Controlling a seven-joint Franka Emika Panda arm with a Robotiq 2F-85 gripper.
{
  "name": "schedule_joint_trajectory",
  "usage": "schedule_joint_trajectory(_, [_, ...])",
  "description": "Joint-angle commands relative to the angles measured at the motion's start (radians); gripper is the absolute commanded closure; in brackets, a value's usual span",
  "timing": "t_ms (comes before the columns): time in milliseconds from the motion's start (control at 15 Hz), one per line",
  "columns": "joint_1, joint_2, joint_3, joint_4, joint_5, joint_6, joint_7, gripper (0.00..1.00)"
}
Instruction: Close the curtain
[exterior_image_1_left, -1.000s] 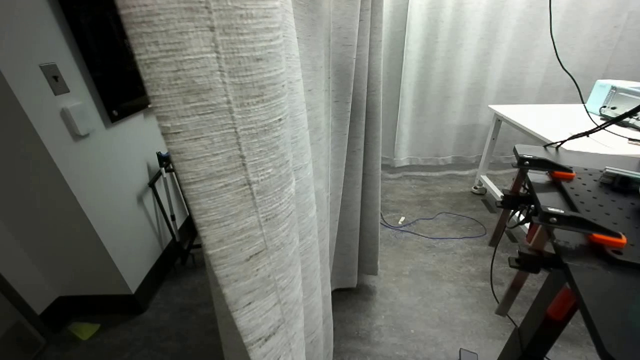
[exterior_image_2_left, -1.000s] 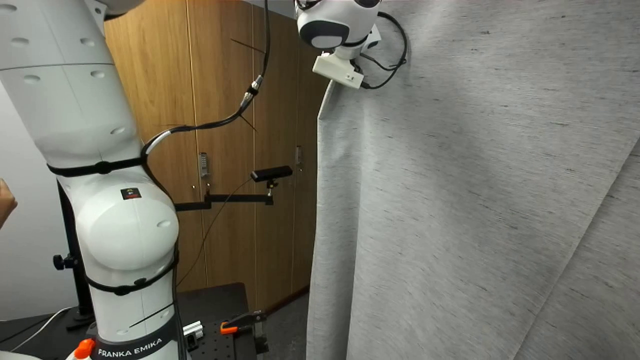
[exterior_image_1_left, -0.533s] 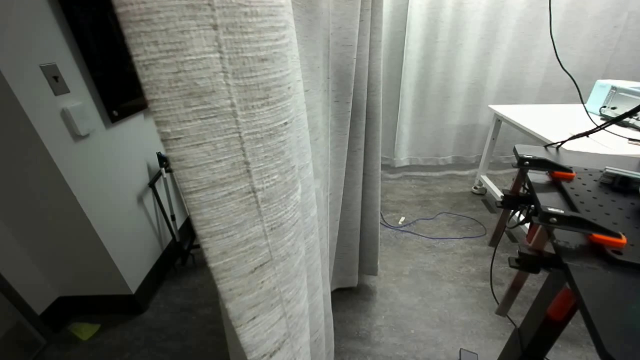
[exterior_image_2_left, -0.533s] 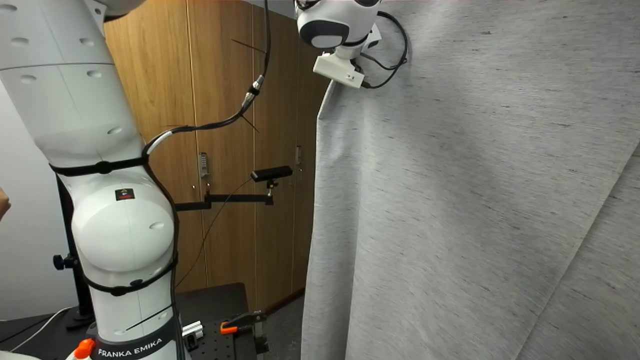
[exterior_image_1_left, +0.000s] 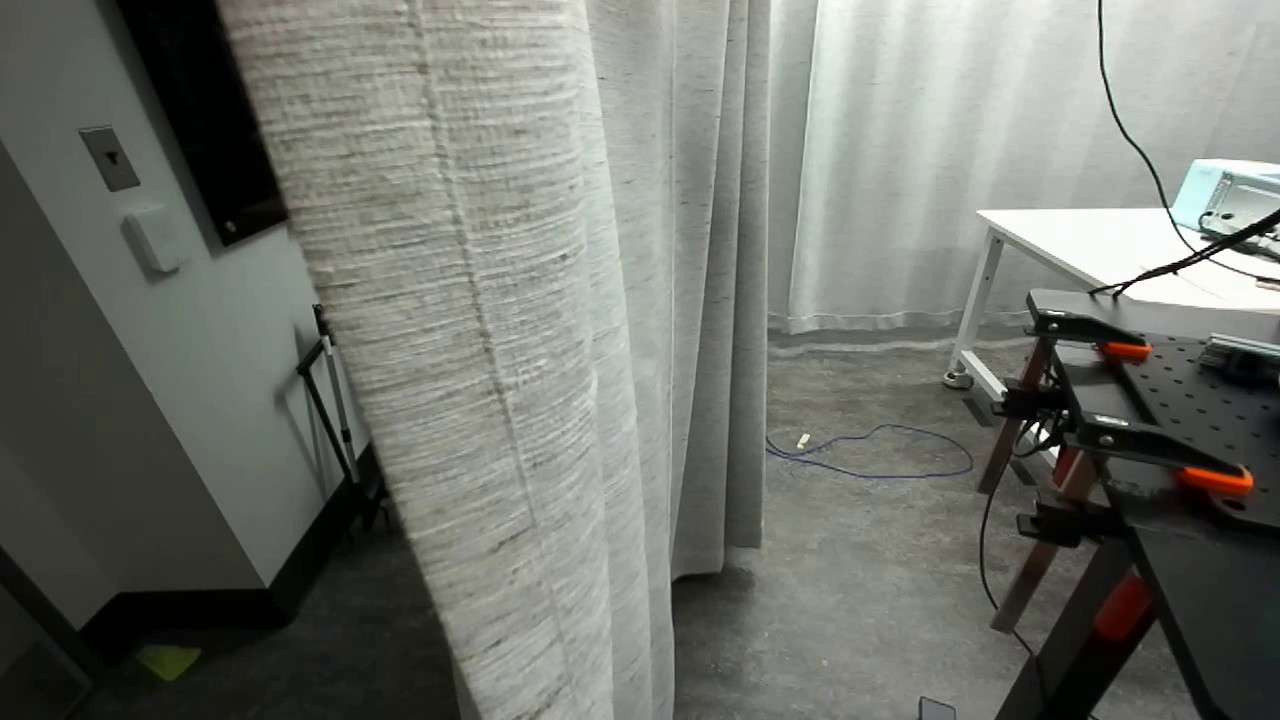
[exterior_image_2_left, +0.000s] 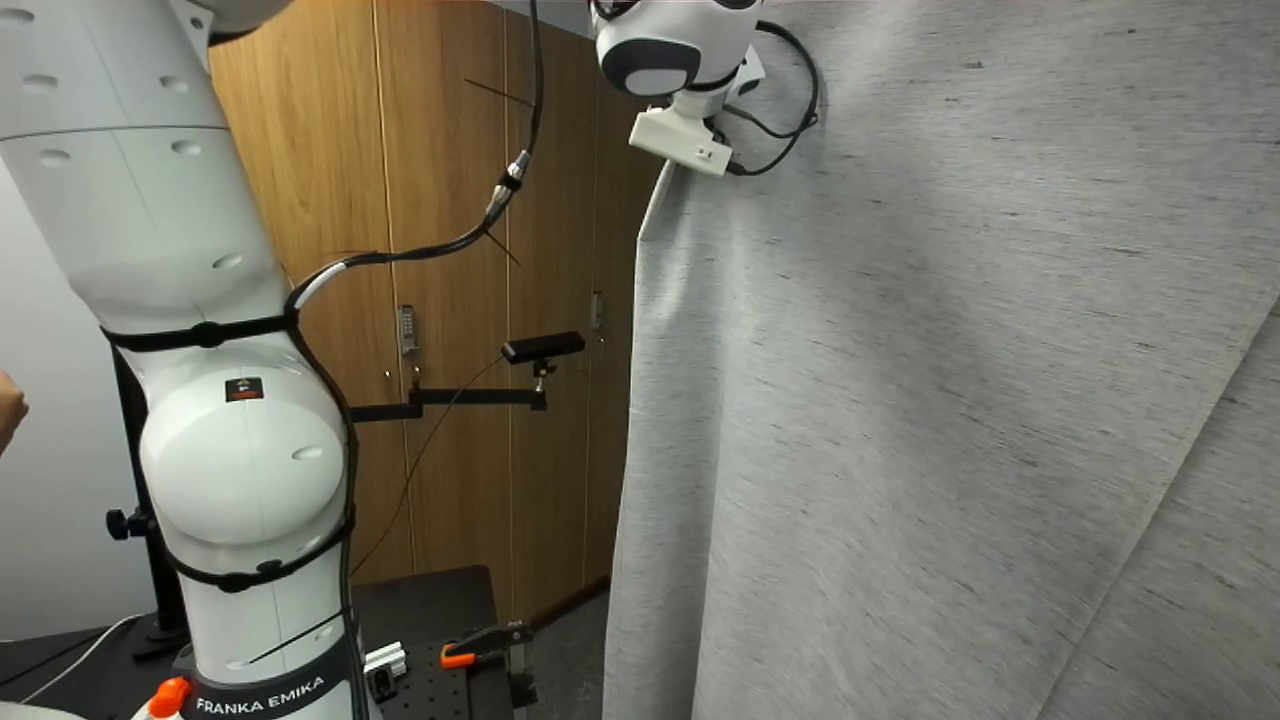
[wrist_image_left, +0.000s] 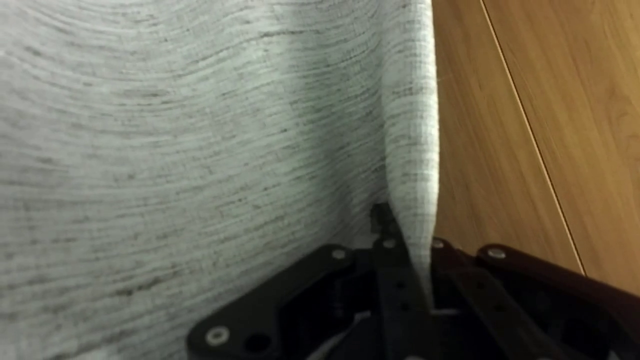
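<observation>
The curtain (exterior_image_2_left: 950, 380) is hanging apparently part-drawn, filling the right side of an exterior view; beyond it, the wooden cabinets (exterior_image_2_left: 455, 310) are showing uncovered. Closing is probably going on, not yet complete. The end effector (wrist_image_left: 411, 232) is pinching the curtain's edge; further pulling, then release, are likely remaining.

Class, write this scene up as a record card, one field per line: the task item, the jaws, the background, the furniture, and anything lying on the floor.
Task item: grey curtain, streaked fabric hanging in vertical folds
Jaws: shut on the curtain's edge
Background: wooden cupboard doors, visible past that edge
Furniture: white table carrying a pale blue and grey device; dark table with black and orange clamps
Lying loose: blue cable and yellow-green scrap, both on the floor
</observation>
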Motion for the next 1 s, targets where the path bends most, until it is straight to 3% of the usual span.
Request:
schedule_joint_trajectory(0, [0.002,0.069,0.060,-0.017,-0.071,-0.027,0.015,0.99])
schedule_joint_trajectory(533, [-0.011,0.078,0.074,0.004,-0.228,0.027,0.028,0.99])
schedule_joint_trajectory(933, [-0.008,0.083,0.089,0.009,-0.456,0.156,0.052,0.99])
